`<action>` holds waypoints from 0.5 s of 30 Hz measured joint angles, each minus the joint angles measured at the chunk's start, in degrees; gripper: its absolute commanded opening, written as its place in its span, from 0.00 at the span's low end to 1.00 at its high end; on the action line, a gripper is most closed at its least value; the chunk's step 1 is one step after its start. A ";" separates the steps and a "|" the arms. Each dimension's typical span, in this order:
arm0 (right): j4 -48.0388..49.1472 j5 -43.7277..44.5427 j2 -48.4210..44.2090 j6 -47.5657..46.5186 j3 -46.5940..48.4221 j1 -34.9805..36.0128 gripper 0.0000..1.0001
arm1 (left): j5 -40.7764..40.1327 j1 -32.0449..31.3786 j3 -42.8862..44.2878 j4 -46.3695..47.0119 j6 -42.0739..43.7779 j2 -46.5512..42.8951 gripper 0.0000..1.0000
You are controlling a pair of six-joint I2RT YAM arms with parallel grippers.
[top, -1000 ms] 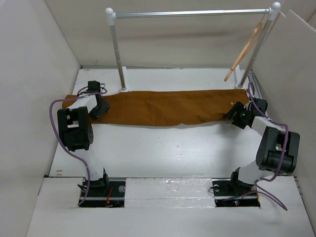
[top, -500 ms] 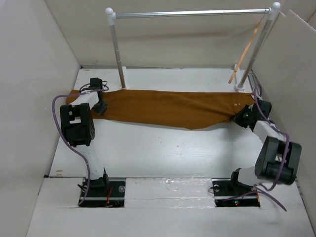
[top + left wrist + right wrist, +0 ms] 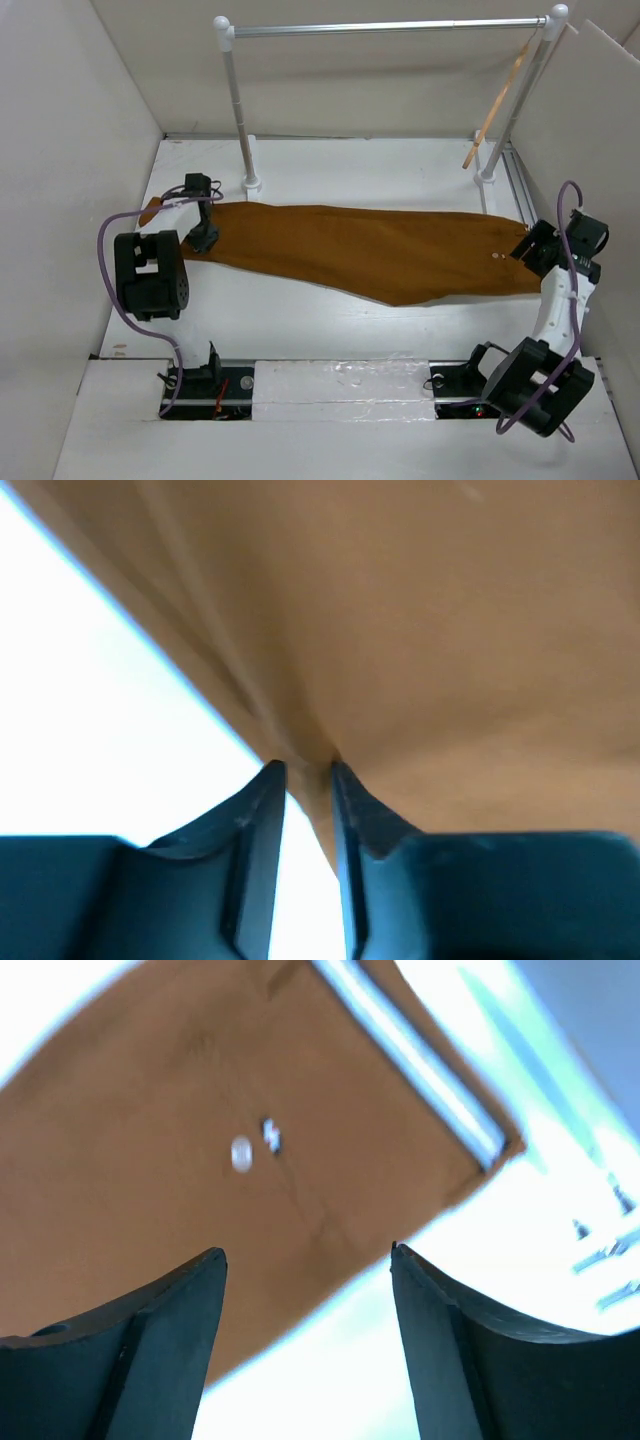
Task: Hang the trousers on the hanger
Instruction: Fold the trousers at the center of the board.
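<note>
The rust-brown trousers (image 3: pixel 370 245) lie flat across the table from far left to near right. My left gripper (image 3: pixel 203 240) is shut on a pinched fold of their left end; the wrist view shows cloth (image 3: pixel 420 630) squeezed between the fingertips at the left gripper (image 3: pixel 305 775). My right gripper (image 3: pixel 528 250) is open and empty just off the right end. In the right wrist view the right gripper (image 3: pixel 308 1255) hovers over the edge of the trousers (image 3: pixel 200 1140), with the striped waistband trim (image 3: pixel 410 1060) beyond. The wooden hanger (image 3: pixel 497 100) hangs tilted from the rail's right end.
A silver rail (image 3: pixel 390 27) on two white posts (image 3: pixel 236 110) spans the back of the table. White walls close in on the left (image 3: pixel 80 150) and right (image 3: pixel 590 130). Metal tracks (image 3: pixel 515 185) run along the right edge near the right post's foot.
The trousers were dragged right and nearer, the right end most. My right gripper let go of that end and swung out to the right. My left gripper shifted slightly nearer, still holding.
</note>
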 measured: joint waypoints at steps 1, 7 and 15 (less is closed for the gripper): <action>-0.09 0.39 1.36 -0.68 1.62 -0.31 0.73 | -1.22 0.57 -0.50 -0.90 0.24 -0.98 0.49; 3.52 -3.26 5.46 -2.32 10.91 13.55 0.60 | -4.02 2.03 -0.90 -2.64 0.61 -10.93 0.71; 12.68 -9.90 11.69 -4.98 11.06 45.51 0.05 | -5.79 9.46 0.20 1.22 -1.90 -14.01 0.57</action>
